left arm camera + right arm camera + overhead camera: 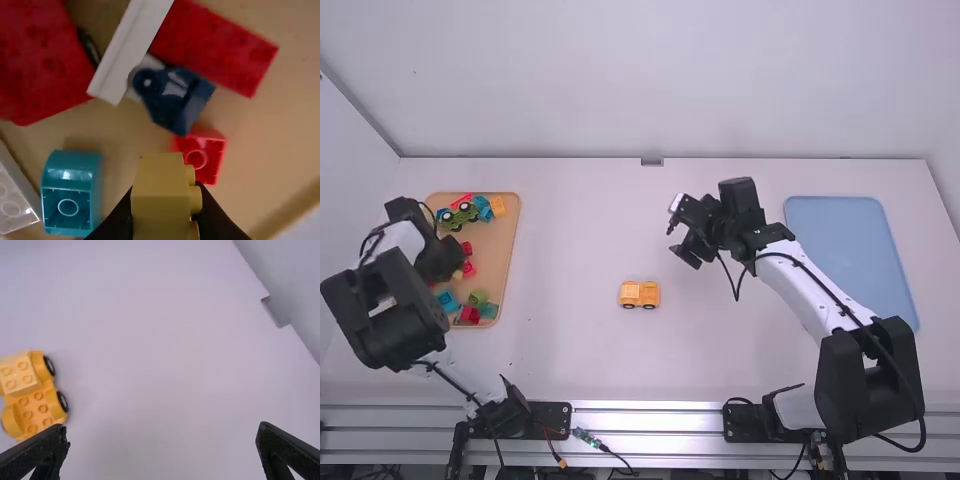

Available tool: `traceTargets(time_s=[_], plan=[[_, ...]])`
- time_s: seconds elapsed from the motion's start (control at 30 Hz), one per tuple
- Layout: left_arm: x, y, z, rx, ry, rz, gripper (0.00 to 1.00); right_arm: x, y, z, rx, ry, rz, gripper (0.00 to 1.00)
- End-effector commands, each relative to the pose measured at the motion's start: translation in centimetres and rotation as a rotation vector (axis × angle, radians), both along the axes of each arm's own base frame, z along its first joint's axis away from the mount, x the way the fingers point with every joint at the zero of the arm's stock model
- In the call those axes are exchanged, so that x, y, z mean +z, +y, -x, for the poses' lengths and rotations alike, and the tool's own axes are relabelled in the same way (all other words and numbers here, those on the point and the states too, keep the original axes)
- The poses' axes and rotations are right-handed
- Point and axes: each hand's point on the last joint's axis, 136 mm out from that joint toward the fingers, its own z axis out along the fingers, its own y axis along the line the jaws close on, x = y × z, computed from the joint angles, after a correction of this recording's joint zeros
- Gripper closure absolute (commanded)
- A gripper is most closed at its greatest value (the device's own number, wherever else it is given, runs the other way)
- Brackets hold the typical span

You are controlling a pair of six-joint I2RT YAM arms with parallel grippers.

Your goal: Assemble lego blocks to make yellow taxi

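In the high view, my left gripper is over the wooden tray at the far left. In the left wrist view my left gripper is shut on a yellow block, its studs facing sideways. The taxi body, an orange-yellow wheeled base with a paler yellow block on one end, stands mid-table. My right gripper hangs up and to the right of it. In the right wrist view, the taxi body lies at the left, outside the open, empty right gripper.
The tray holds loose blocks, including a red block, a small red block, a dark blue piece, a teal block and a white block. A green toy car sits there too. A blue tray lies right.
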Motion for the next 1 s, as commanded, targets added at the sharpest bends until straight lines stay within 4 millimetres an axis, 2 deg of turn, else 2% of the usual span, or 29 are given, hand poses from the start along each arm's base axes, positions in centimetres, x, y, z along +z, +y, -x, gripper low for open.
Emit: traceTargets(time_s=[0.0, 0.07, 0.1, 0.2, 0.27, 0.33, 0.37, 0.4, 0.43, 0.5, 0.57, 0.67, 0.8, 0.87, 0.97], plan=[[3.8, -1.7, -2.4, -0.098, -0.133, 0.02, 0.98, 2.0, 0.5, -0.7, -0.051, 0.001, -0.083, 0.01], [6.1, -3.8, -4.0, -0.21, -0.223, 0.019, 0.98, 2.6, 0.9, -0.8, -0.066, 0.014, -0.132, 0.01], [6.1, -3.8, -4.0, -0.21, -0.223, 0.019, 0.98, 2.6, 0.9, -0.8, -0.066, 0.014, -0.132, 0.01], [9.5, -7.0, -5.1, -0.364, -0.312, -0.049, 0.98, 3.2, 0.9, -1.2, -0.105, 0.037, -0.178, 0.01], [11.6, -9.7, -5.5, -0.49, -0.368, -0.109, 0.97, 3.7, 0.6, -1.6, -0.151, 0.063, -0.208, 0.01], [13.9, -13.3, -5.3, -0.65, -0.43, -0.177, 0.97, 4.5, 0.3, -1.9, -0.211, 0.113, -0.257, 0.01], [14.7, -15.0, -5.1, -0.731, -0.46, -0.211, 0.97, 5.0, 0.4, -1.8, -0.224, 0.148, -0.289, 0.01], [14.9, -15.5, -5.0, -0.753, -0.467, -0.22, 0.97, 5.1, 0.5, -1.7, -0.224, 0.154, -0.295, 0.01], [15.6, -17.5, -4.5, -0.842, -0.493, -0.25, 0.98, 5.7, 1.0, -1.2, -0.202, 0.197, -0.339, 0.01], [16.0, -19.9, -3.7, -0.957, -0.516, -0.277, 0.98, 6.4, 1.6, -0.3, -0.152, 0.242, -0.381, 0.01], [16.0, -23.6, -2.3, -1.165, -0.553, -0.289, 0.98, 7.2, 2.7, 1.3, -0.069, 0.312, -0.439, 0.01], [15.7, -27.7, -0.4, -1.413, -0.612, -0.313, 0.98, 7.4, 3.6, 2.8, -0.037, 0.4, -0.482, 0.01], [14.8, -31.0, 1.0, -1.616, -0.673, -0.382, 0.96, 6.7, 4.6, 4.1, -0.07, 0.503, -0.483, 0.01], [14.6, -31.7, 1.2, -1.655, -0.689, -0.399, 0.96, 6.5, 4.9, 4.7, -0.066, 0.524, -0.477, 0.01], [14.2, -33.5, 1.7, -1.761, -0.722, -0.438, 0.95, 6.0, 6.1, 6.4, -0.005, 0.581, -0.494, 0.01]])
